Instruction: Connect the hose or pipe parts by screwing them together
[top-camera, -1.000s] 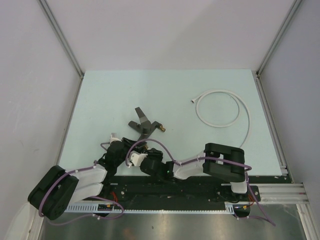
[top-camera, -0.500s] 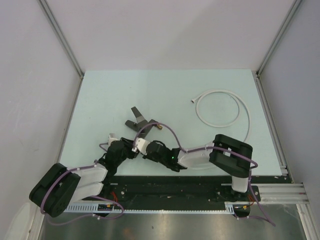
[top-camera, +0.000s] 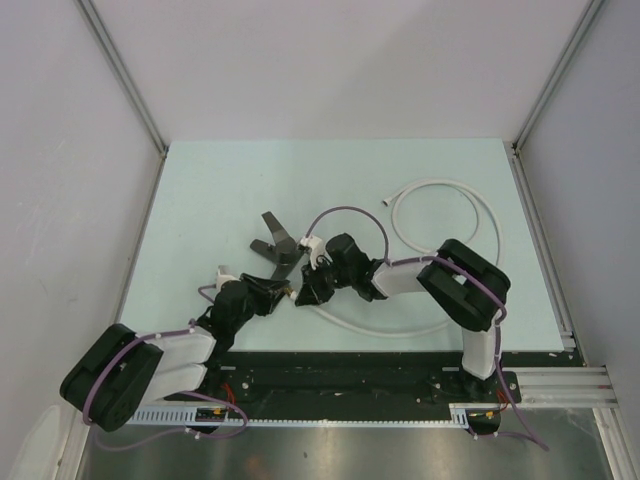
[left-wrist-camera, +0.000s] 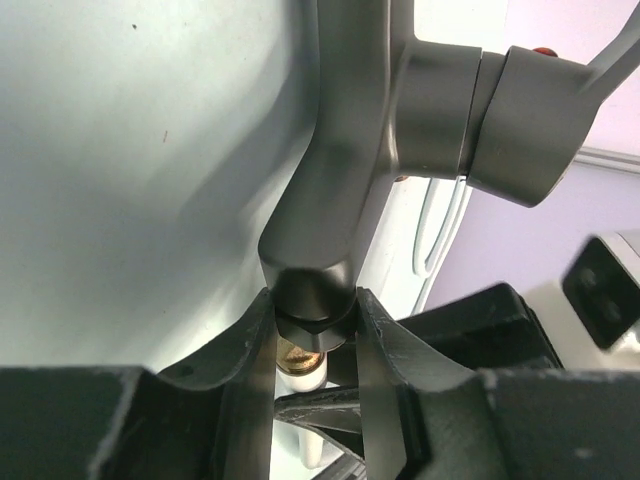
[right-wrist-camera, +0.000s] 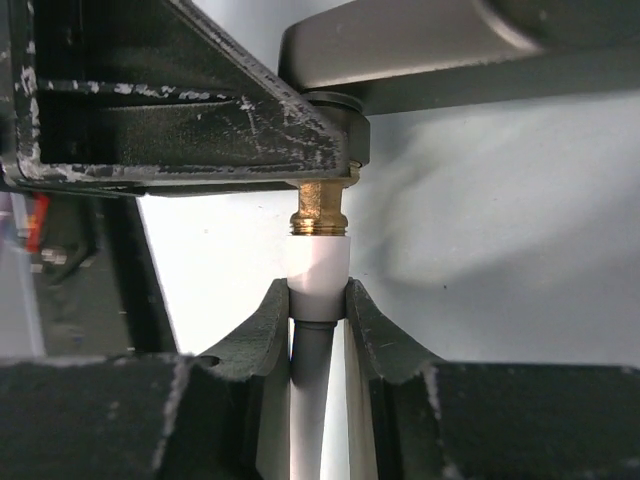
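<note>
The dark grey tap fitting (top-camera: 279, 249) lies tilted at mid-table. My left gripper (top-camera: 272, 291) is shut on its dark hex end (left-wrist-camera: 312, 310), with the tap body (left-wrist-camera: 345, 150) rising beyond the jaws. A brass thread (right-wrist-camera: 320, 212) sticks out of that end and meets the white end piece of the hose (right-wrist-camera: 320, 268). My right gripper (right-wrist-camera: 318, 300) is shut on that end piece, facing the left gripper from the right (top-camera: 304, 290). The rest of the white hose (top-camera: 447, 213) trails in a curve along the near table and loops at the back right.
The hose's free end (top-camera: 387, 202) lies at the back right. The left gripper's finger (right-wrist-camera: 170, 100) fills the upper left of the right wrist view. Grey walls with metal rails (top-camera: 125, 80) enclose the pale table (top-camera: 220, 190). Purple cables (top-camera: 345, 212) arch over the right arm.
The right arm has swung away from the near edge toward mid-table and turned, so its gripper now faces the left one from the right. The tap has shifted slightly left.
</note>
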